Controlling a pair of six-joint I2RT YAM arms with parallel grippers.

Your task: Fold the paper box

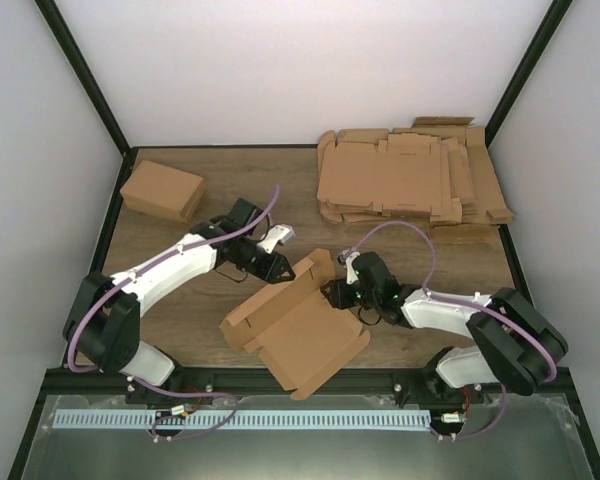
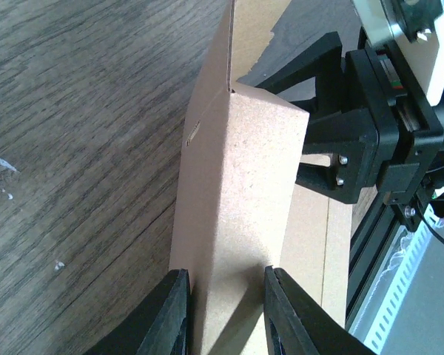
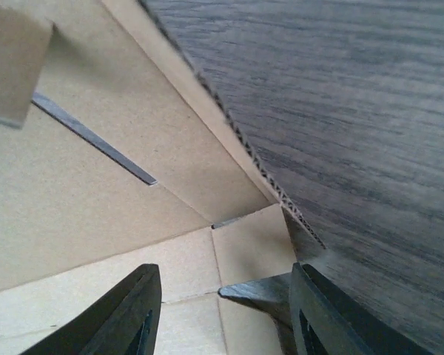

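The paper box (image 1: 305, 335) lies partly folded near the table's front centre, one long wall raised at its far left side. My left gripper (image 1: 277, 270) reaches in from the left, and in the left wrist view its jaws (image 2: 224, 274) straddle that upright folded wall (image 2: 244, 185). My right gripper (image 1: 338, 293) sits at the box's right far corner. The right wrist view shows it (image 3: 223, 270) open over the inner panels (image 3: 96, 185), with nothing between its fingers (image 3: 137, 310). A corrugated flap edge (image 3: 281, 196) stands just ahead of it.
A thick pile of flat cardboard blanks (image 1: 410, 178) lies at the back right. A closed brown box (image 1: 162, 190) sits at the back left. Bare wooden table (image 1: 240, 200) lies between them. The black frame rail (image 1: 280, 378) runs along the near edge.
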